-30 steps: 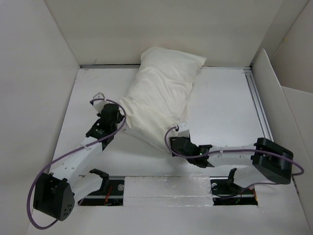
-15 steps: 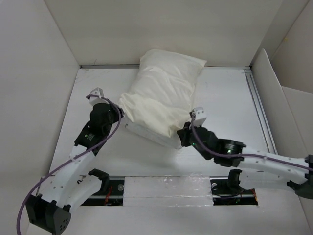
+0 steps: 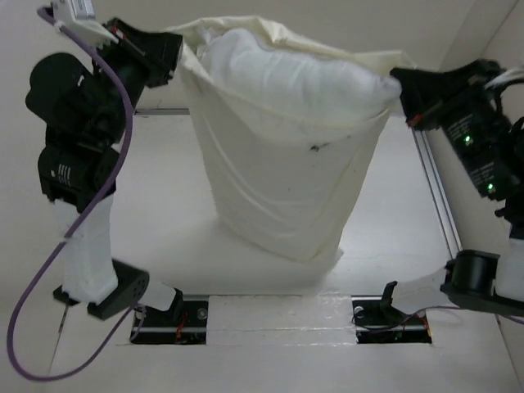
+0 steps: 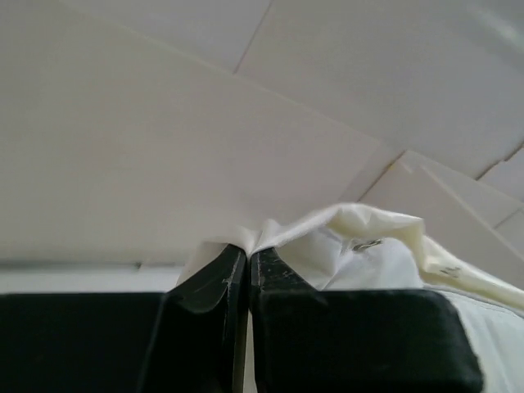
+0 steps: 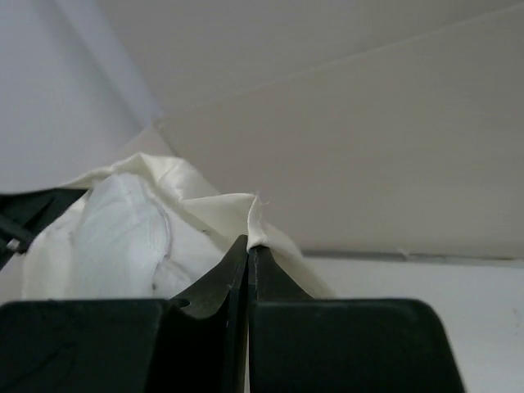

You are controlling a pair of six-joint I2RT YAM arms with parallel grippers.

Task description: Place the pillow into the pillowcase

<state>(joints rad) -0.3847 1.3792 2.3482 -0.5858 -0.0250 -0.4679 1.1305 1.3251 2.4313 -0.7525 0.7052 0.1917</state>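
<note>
High above the table (image 3: 393, 205), the pillowcase (image 3: 278, 188) hung like a sack with its open mouth facing up. The left gripper (image 3: 175, 51) was pressed tight on one top corner of the mouth. The right gripper (image 3: 399, 86) was pinched on the other top corner. I think they held it that way so the mouth was stretched wide and the pillow's own weight could pull it down inside.

The pillow (image 3: 286, 78) sat inside, far above the table, with its top end poking out over the rim. The long side of the pillowcase ran up and down, leaning a little. Its closed end pointed down at the table. I could not tell if it touched the table. The pillow looked mostly in, but not all the way.
</note>
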